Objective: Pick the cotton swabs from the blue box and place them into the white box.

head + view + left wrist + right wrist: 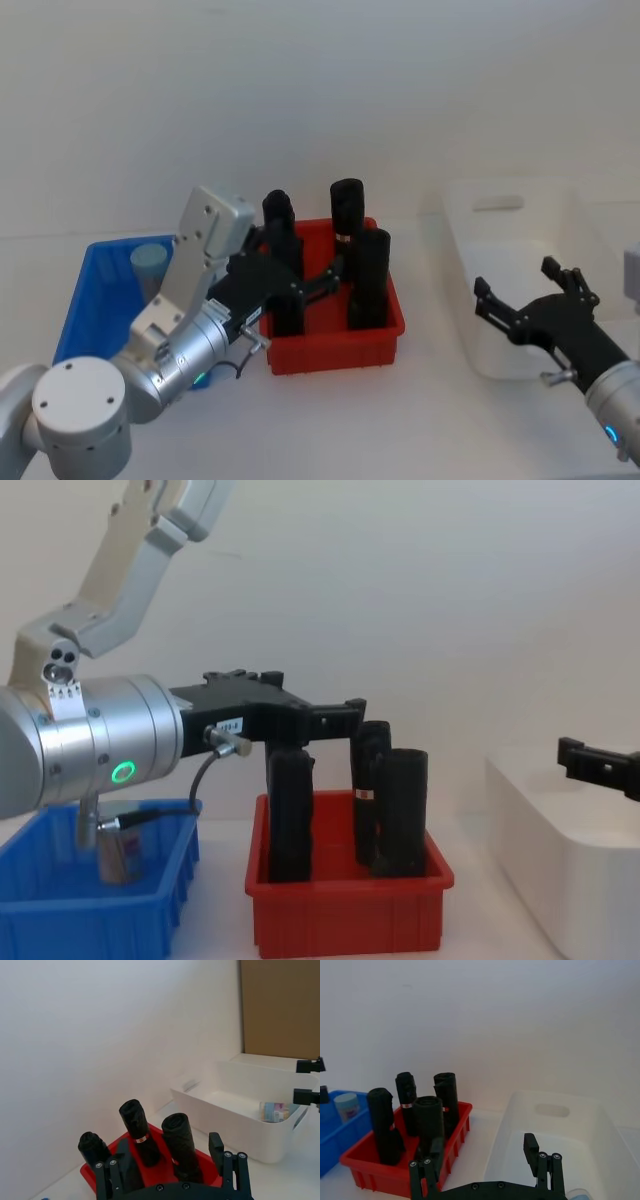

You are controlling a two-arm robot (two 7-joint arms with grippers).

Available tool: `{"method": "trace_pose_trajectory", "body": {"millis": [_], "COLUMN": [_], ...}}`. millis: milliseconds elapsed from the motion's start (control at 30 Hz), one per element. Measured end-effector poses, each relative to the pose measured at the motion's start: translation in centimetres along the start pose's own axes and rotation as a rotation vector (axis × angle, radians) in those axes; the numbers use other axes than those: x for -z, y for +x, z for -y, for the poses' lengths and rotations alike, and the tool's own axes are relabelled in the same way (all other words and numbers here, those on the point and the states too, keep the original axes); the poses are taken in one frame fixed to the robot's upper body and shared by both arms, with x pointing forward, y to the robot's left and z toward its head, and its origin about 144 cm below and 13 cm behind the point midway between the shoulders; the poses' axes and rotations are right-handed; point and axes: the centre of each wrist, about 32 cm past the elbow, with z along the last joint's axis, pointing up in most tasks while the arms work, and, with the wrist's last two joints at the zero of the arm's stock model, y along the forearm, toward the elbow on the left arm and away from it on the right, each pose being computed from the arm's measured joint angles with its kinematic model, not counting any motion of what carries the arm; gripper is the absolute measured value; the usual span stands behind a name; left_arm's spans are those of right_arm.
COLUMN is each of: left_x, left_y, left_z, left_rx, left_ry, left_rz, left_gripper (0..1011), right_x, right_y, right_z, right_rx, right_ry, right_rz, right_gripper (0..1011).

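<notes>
Reach step. L tool spread, empty, above red bin. Swab jar at far end of blue box, left. R tool spread over white box. Next: L shifts left, drops onto jar.

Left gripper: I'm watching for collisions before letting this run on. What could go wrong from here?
The left gripper, open, hovers close to the tops of the black cylinders in the red bin. Swinging toward the blue box could topple one. The swab jar sits near that box's far wall, so a finger may catch the wall.
</notes>
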Motion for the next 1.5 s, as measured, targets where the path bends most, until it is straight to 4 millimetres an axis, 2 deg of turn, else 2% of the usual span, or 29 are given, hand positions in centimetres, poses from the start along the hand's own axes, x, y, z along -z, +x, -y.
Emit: {"method": "trace_pose_trajectory", "body": {"millis": [267, 633, 1500], "left_x": [1.1, 2.4, 2.6], "left_y": [-1.3, -2.9, -3.2], "left_z": [-0.8, -1.8, -2.0], "left_rx": [-0.077, -0.178, -0.195], "left_ry": [-0.014, -0.039, -0.044], "left_rz": [0.021, 0.046, 0.048], "left_gripper": [1003, 1003, 1003], "right_x": [-0.3, -0.4, -0.4], "right_y": [-0.9, -1.0, -1.0], "right_z": [0.9, 1.0, 1.0], "right_rx": [-0.034, -0.036, -0.035], "right_ry": [0.019, 0.02, 0.019], "right_rz": [-0.008, -0.008, -0.008], "right_gripper": [1001, 1001, 1001]}}
